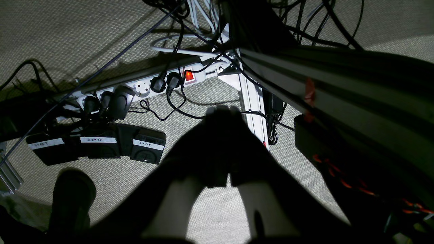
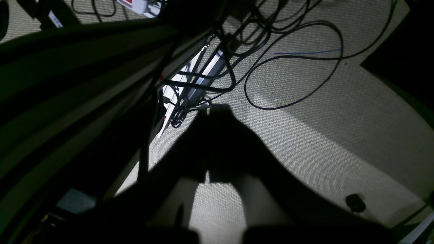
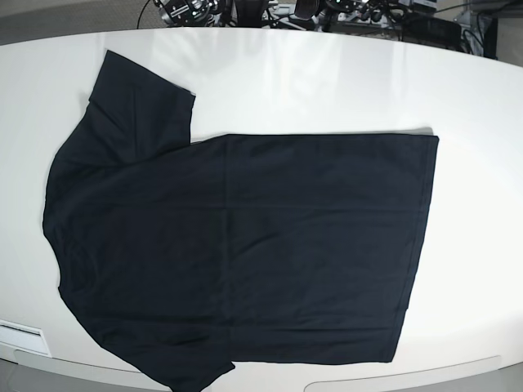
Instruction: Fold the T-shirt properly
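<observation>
Overhead, the T-shirt [image 3: 237,253] is lying spread flat on the white table [image 3: 327,82], neck end toward nine o'clock and hem toward three o'clock, one sleeve reaching to eleven o'clock and the other to six o'clock at the near table edge. Both arms are partly showing at the top edge of that view. Both wrist cameras are looking down at carpet [image 1: 210,210] and cables. The left gripper [image 1: 222,110] is showing as a dark silhouette with fingertips together, above a power strip [image 1: 142,86] and labelled pedals [image 1: 98,147] at nine o'clock. The right gripper [image 2: 217,108] is likewise dark, its fingertips meeting
</observation>
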`<state>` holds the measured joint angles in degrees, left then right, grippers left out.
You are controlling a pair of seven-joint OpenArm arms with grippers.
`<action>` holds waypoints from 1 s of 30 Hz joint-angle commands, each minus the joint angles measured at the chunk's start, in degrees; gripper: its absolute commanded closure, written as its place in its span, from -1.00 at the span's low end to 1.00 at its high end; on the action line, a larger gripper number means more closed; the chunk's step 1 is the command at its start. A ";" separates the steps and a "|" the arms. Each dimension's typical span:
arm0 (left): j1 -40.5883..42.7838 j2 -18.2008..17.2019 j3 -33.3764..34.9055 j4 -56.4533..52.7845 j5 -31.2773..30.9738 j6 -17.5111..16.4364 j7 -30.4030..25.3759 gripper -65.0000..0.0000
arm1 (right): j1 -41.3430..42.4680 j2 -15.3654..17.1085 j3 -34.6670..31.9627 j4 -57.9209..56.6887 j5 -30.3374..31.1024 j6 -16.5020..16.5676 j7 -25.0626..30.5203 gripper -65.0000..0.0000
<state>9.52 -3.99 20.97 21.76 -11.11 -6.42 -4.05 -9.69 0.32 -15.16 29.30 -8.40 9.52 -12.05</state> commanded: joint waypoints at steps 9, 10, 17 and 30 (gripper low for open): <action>2.08 -2.21 0.00 3.32 0.68 -1.36 6.86 1.00 | -2.62 0.07 0.04 3.58 0.46 1.01 -7.32 1.00; 3.50 -3.19 0.00 4.83 1.07 -2.19 7.37 1.00 | -4.24 0.55 0.04 4.70 0.68 1.03 -7.34 1.00; 18.75 -10.75 0.02 22.84 1.64 -2.71 7.52 1.00 | -20.92 5.88 0.04 21.92 7.19 6.12 -9.55 1.00; 46.93 -28.30 -3.06 69.31 8.13 6.10 13.18 1.00 | -52.61 15.50 0.66 71.43 8.22 1.97 -19.10 1.00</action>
<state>55.83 -31.79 18.04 90.65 -2.92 -0.36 10.24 -61.58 15.42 -14.76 100.27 -0.27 11.40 -31.59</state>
